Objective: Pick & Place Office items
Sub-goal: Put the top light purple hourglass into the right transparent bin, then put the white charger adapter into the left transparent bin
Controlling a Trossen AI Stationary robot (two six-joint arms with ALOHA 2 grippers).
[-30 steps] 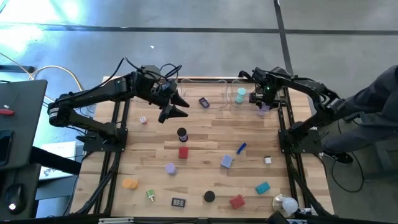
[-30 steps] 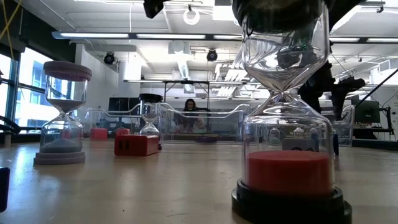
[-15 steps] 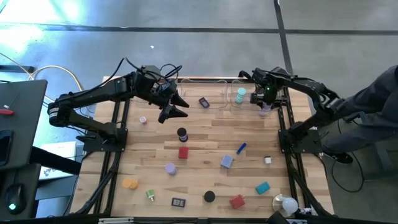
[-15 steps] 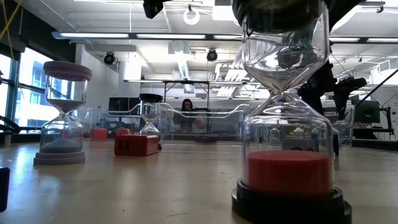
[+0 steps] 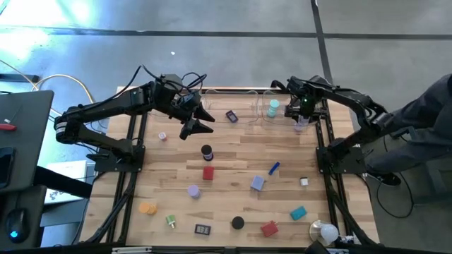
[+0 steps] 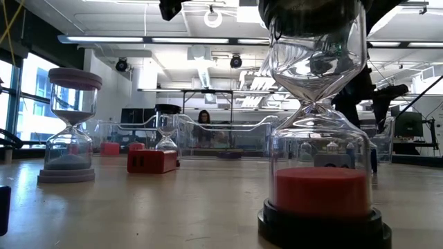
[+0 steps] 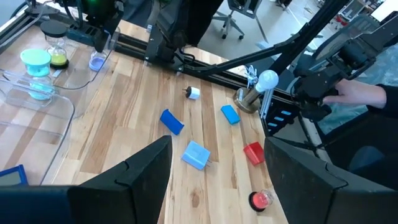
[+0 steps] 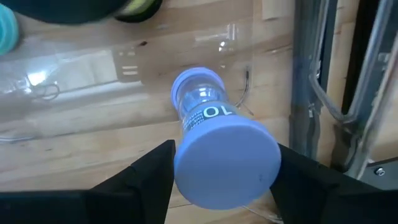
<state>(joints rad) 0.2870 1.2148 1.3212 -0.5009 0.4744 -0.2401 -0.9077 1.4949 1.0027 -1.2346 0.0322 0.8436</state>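
Observation:
My right gripper (image 5: 299,118) hangs over the clear tray (image 5: 256,99) at the table's far right, part open around a lavender hourglass (image 8: 208,118) marked "10". A teal-capped hourglass (image 5: 273,107) stands in the tray beside it. My left gripper (image 5: 205,120) is open and empty, above the far left of the table. Loose on the wood lie a black-capped hourglass (image 5: 206,151), a red block (image 5: 208,172), a blue stick (image 5: 274,168), a lavender block (image 5: 258,183), a teal block (image 5: 297,212), another red block (image 5: 269,228), and orange (image 5: 147,208) and black (image 5: 238,223) caps. My right gripper has let go of the lavender hourglass's near, upper cap (image 8: 227,163), one finger on each side of the cap's rim. The fingers come from above, pointing down. The hourglass's lower cap (image 8: 194,86) is down at the tray floor; whether it rests there I cannot tell.
A white bulb-like object (image 5: 325,231) lies at the near right corner. A dark item (image 5: 232,116) lies near the tray, a small pink piece (image 5: 162,136) at the far left. A person sits beyond the table's right edge (image 5: 424,120). Black frame rails run along both sides.

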